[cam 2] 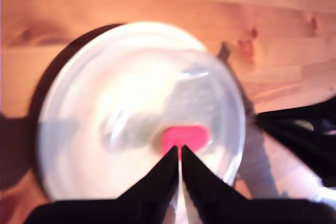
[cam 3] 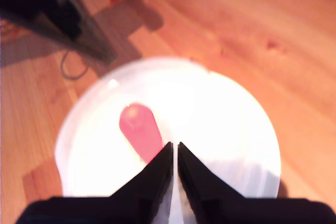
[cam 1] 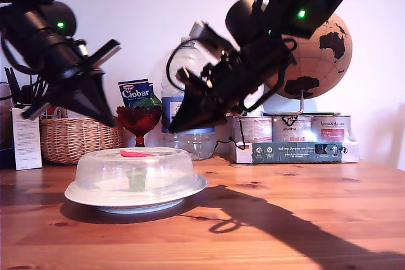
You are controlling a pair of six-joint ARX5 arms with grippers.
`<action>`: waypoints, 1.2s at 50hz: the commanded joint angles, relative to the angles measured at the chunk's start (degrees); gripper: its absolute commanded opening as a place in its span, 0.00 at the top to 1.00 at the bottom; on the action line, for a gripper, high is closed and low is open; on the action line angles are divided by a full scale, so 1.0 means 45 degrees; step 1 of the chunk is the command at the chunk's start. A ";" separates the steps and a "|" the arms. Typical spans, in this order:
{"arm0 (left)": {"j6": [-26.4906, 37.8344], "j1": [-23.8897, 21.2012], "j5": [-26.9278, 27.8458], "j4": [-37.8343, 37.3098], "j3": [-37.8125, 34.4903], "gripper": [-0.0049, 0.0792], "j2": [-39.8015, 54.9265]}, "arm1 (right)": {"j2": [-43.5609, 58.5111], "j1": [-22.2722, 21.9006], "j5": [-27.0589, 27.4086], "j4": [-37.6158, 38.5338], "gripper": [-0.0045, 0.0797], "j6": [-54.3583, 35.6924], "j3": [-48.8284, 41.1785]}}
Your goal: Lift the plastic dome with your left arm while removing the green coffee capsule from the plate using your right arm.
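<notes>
Both claws hang clear above the dome (cam 1: 161,167), which sits closed on the plate (cam 1: 188,194) with the green capsule (cam 1: 137,179) underneath. My first gripper (cam 1: 174,128) is at the exterior view's right and my second gripper (cam 1: 111,122) at its left, each pinched to a thin slit and holding nothing. The table (cam 1: 304,184) is open in front and to the exterior view's right, but a basket (cam 1: 76,139), red glass (cam 1: 139,120), bottle (cam 1: 193,142) and tins (cam 1: 297,132) crowd behind.

Both arms raised, tips angled down.
You see my first gripper (cam 2: 180,153) and my second gripper (cam 3: 175,148), each with jaws pressed to a thin slit, holding nothing. In the exterior view, an all-black arm (cam 1: 57,55) slants down from upper left and a white-linked arm (cam 1: 253,61) from upper right.
</notes>
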 commanded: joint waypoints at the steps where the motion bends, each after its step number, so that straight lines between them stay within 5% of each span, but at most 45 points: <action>1: -0.0049 -0.0102 -0.0024 0.0107 0.0058 0.96 0.0476 | 0.0262 0.0117 -0.0102 0.0058 0.96 -0.0058 0.0199; 53: -0.0044 -0.0432 -0.0291 -0.0403 0.0053 0.95 0.1200 | 0.1501 0.0389 -0.0049 0.0665 0.96 -0.0029 0.0199; 60: -0.0039 -0.0612 -0.0257 -0.0053 0.0053 0.75 0.1200 | 0.1501 0.0389 -0.0049 0.0661 0.96 -0.0029 0.0199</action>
